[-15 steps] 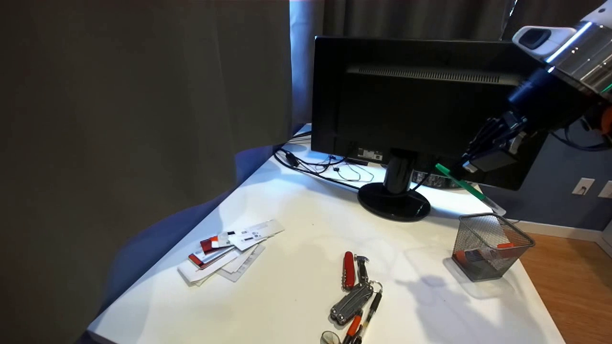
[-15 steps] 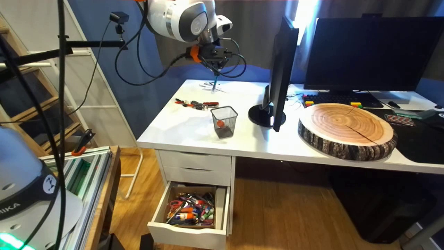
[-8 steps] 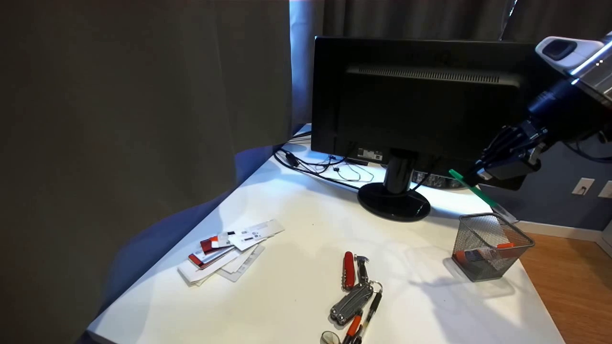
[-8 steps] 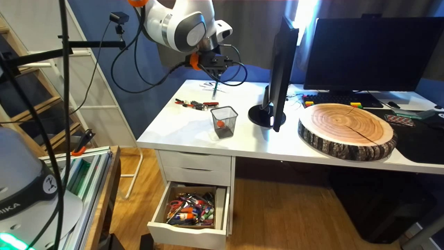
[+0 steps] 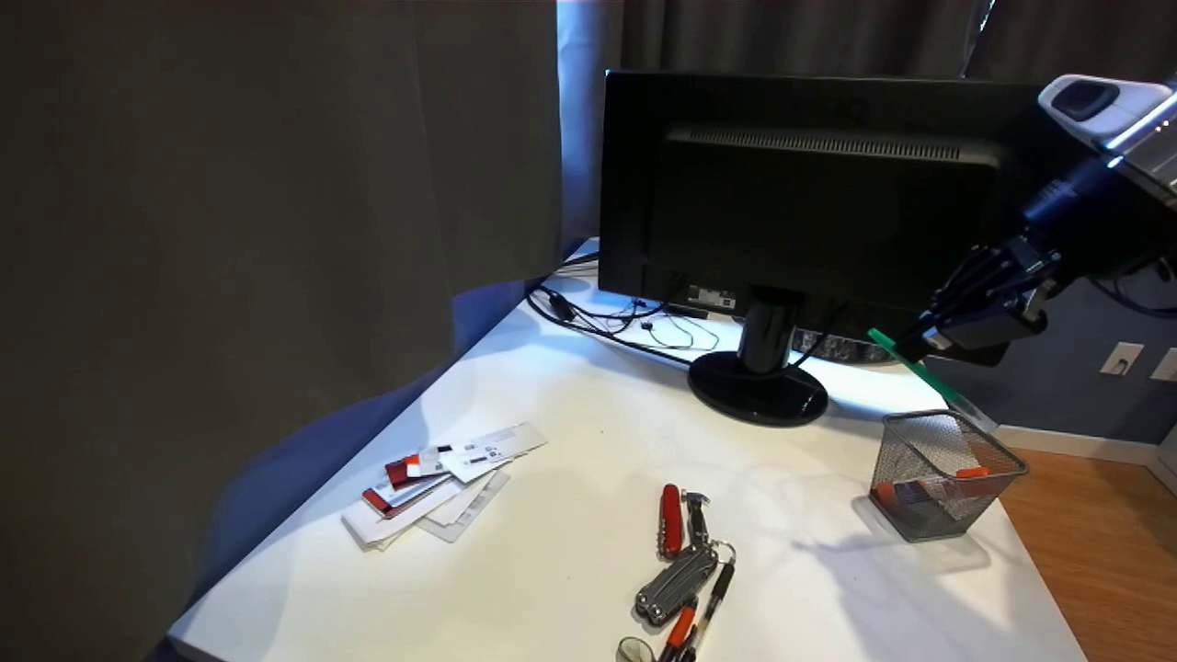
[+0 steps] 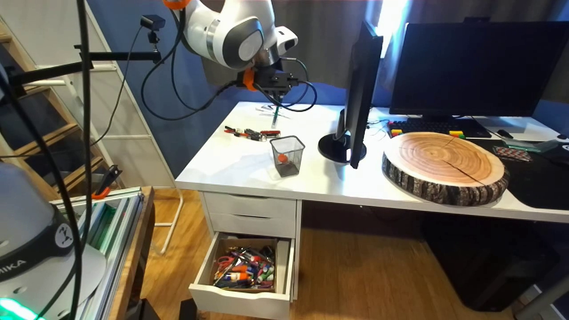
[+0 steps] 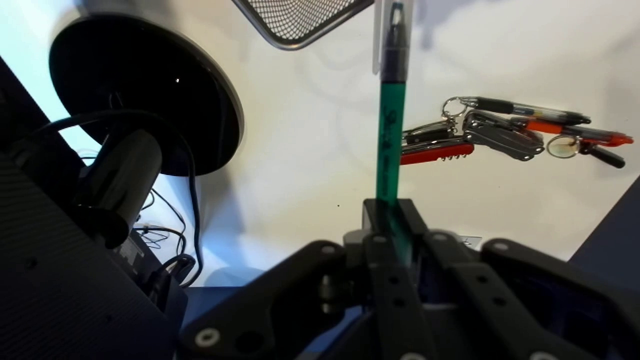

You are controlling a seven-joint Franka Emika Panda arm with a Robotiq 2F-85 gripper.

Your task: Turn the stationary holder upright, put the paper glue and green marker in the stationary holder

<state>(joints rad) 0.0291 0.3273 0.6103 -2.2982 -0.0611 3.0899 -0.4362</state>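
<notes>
The stationary holder, a dark grey wire-mesh box, stands upright near the desk edge in both exterior views (image 5: pixel 942 519) (image 6: pixel 297 155). Its rim also shows at the top of the wrist view (image 7: pixel 289 46). The paper glue (image 5: pixel 908 491) lies inside it; its orange end (image 6: pixel 282 158) shows through the mesh. My gripper (image 5: pixel 919 342) is shut on the green marker (image 5: pixel 927 375) near one end, as the wrist view of the gripper (image 7: pixel 395 212) shows. The marker (image 7: pixel 391 135) is tilted, clear end down, held above the desk and apart from the holder.
A monitor on a round black foot (image 5: pixel 756 391) stands close to the gripper. A multitool (image 5: pixel 676 584), a red knife (image 5: pixel 671 519) and pens lie on the desk. Papers (image 5: pixel 451 478) lie farther off. A drawer (image 6: pixel 244 295) of stationery is open below.
My gripper has moved right and down in an exterior view with the marker still held, bringing its clear end closer to the holder's rim there. The last half second shows only slight motion.
</notes>
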